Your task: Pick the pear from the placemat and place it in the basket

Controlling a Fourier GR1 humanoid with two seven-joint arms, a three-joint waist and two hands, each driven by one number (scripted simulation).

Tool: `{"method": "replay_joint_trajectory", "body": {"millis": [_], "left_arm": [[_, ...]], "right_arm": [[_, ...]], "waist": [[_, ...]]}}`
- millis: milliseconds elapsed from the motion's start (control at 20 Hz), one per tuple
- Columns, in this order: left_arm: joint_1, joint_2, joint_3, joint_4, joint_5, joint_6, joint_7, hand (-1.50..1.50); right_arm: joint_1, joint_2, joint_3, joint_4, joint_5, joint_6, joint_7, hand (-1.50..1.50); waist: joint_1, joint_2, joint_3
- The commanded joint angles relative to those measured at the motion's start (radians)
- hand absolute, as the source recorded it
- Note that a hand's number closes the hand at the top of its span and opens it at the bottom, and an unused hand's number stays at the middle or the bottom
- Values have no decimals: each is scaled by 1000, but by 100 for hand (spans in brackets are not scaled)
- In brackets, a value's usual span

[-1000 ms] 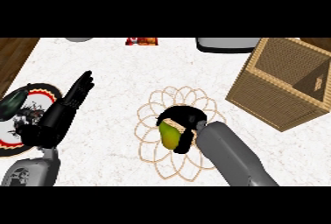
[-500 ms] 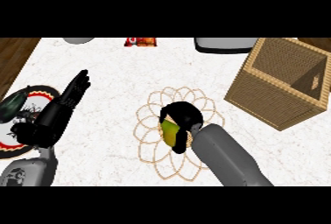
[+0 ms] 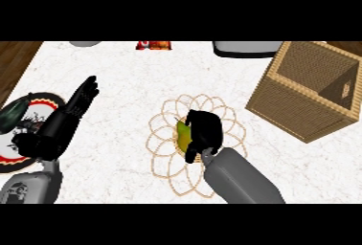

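Your right hand (image 3: 205, 131) sits over the middle of the placemat (image 3: 164, 162), fingers curled round the pear (image 3: 183, 136). Only the pear's yellow-green left side shows past the black fingers; the rest is hidden under the hand. You cannot tell from this view whether the pear rests on the mat or is lifted just clear of it. The grey forearm runs from the hand toward the near right.

The placemat is a pale petal-pattern round in the centre of the white counter (image 3: 127, 76). The basket (image 3: 311, 88) stands to the far right of it, well apart from the hand, a square wicker box with its open top showing a dark inside.

Your left hand (image 3: 67, 117) is at the left, open, fingers straight and pointing far, holding nothing. It rests beside a plate (image 3: 14, 158) with a red and black rim at the left edge of the counter, and a dark green thing lies on that plate; you cannot tell what it is.

Along the far edge you have a grey dish (image 3: 244, 48), a small red packet (image 3: 154, 45) and a part of a grey round thing (image 3: 84, 43) at the far left
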Motion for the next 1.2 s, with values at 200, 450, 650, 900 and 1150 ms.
{"method": "replay_joint_trajectory", "body": {"millis": [200,450,650,900,1150], "left_arm": [[25,2,-1,-42,19,-19,35,0],[12,-7,-10,-64,3,0,51,0],[4,6,13,-34,14,-9,49,0],[21,-22,-8,-17,-21,17,8,0],[37,-2,19,-52,-4,8,4,0]], "right_arm": [[33,0,78,-256,39,-339,176,150],[-43,0,93,-490,181,-410,296,150],[-84,0,103,-637,292,-348,485,150],[-67,0,38,-768,389,-190,584,150],[-89,0,-86,-777,442,-11,549,150]], "waist": [[8,6,2],[-7,-4,1],[-6,0,0],[-15,2,0],[-7,5,0]]}}
